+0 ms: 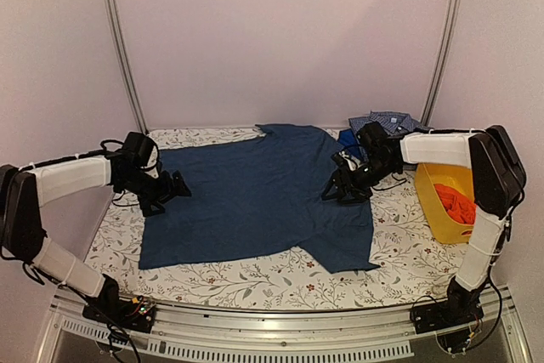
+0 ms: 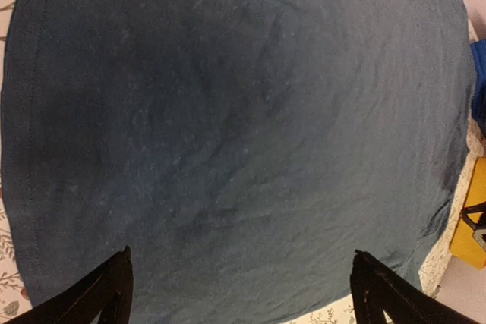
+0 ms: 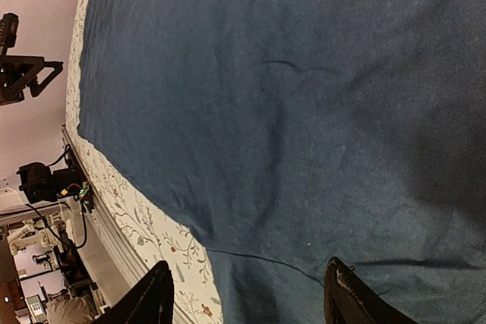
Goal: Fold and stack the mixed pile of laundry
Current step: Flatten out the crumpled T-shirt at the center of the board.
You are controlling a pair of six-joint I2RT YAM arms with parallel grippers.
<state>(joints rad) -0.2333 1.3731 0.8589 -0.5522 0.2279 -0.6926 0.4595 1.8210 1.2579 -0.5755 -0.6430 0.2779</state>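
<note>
yellow basket [image 1: 432,206] holding orange cloth [image 1: 456,203], right of spread blue garment [image 1: 255,193].

A spread garment [image 1: 255,193] lies flat on the middle of the table [image 1: 255,282]. The left gripper [image 1: 180,186] sits at its 9 o'clock edge, the right gripper [image 1: 333,192] over its 3 o'clock side. A folded shirt [image 1: 393,121] lies at 1 o'clock, behind the right gripper. The basket [image 1: 435,214] stands at 3 o'clock, a cloth piece [image 1: 456,201] inside it.
</note>
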